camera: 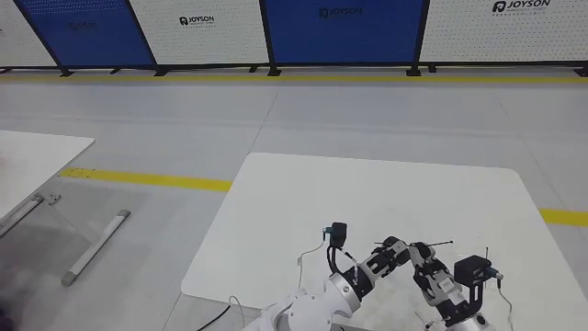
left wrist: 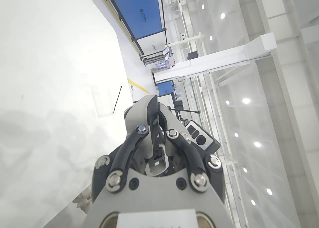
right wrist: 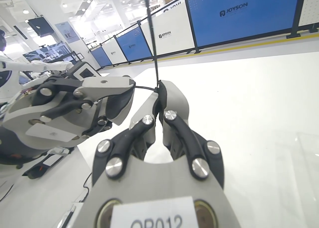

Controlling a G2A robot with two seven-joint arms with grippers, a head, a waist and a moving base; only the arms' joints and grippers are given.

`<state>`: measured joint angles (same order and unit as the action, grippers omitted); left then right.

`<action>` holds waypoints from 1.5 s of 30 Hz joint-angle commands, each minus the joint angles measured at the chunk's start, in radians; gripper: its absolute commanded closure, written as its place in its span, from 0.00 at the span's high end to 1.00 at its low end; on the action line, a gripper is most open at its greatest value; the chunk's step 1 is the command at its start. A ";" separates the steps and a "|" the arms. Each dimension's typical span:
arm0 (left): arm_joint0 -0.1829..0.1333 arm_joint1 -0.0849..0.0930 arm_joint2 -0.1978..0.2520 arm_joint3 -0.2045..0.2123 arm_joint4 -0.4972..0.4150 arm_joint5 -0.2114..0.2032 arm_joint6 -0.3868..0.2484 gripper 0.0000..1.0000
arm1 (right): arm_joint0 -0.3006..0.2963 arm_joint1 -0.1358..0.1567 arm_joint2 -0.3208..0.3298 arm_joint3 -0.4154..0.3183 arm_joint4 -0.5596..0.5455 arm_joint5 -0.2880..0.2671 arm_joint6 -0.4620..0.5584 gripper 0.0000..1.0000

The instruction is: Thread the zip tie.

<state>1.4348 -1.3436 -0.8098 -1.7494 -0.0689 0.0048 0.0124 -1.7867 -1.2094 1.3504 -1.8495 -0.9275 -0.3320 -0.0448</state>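
The thin black zip tie (right wrist: 149,14) is held over the near part of the table (right wrist: 249,89), pinched tight in the right gripper (right wrist: 160,89) and the left gripper (right wrist: 130,92). It is judged light, bendy and slippery, best gripped near its tip

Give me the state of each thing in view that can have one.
Left gripper: shut on one end of the tie.
Right gripper: shut on the tie.
Tie: held between both grippers, short strand spanning them, long straight part sticking out past the right gripper; threaded or not, cannot tell.
Spare tie: lying straight on the table, not looped.
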 commanded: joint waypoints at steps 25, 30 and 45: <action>0.027 0.005 -0.021 -0.017 -0.026 -0.132 -0.041 0.00 | 0.016 0.002 -0.016 0.028 -0.013 -0.006 0.009 0.00; 0.039 0.008 -0.029 -0.029 -0.020 -0.147 -0.044 0.00 | 0.020 0.002 -0.020 0.034 -0.016 -0.007 0.009 0.00; 0.083 0.016 -0.035 -0.079 0.026 -0.170 -0.024 0.00 | 0.022 0.004 -0.026 0.042 -0.021 -0.008 -0.011 0.00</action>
<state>1.5164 -1.3272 -0.8456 -1.8259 -0.0455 -0.1660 -0.0153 -1.7653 -1.2053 1.3248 -1.8074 -0.9491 -0.3400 -0.0549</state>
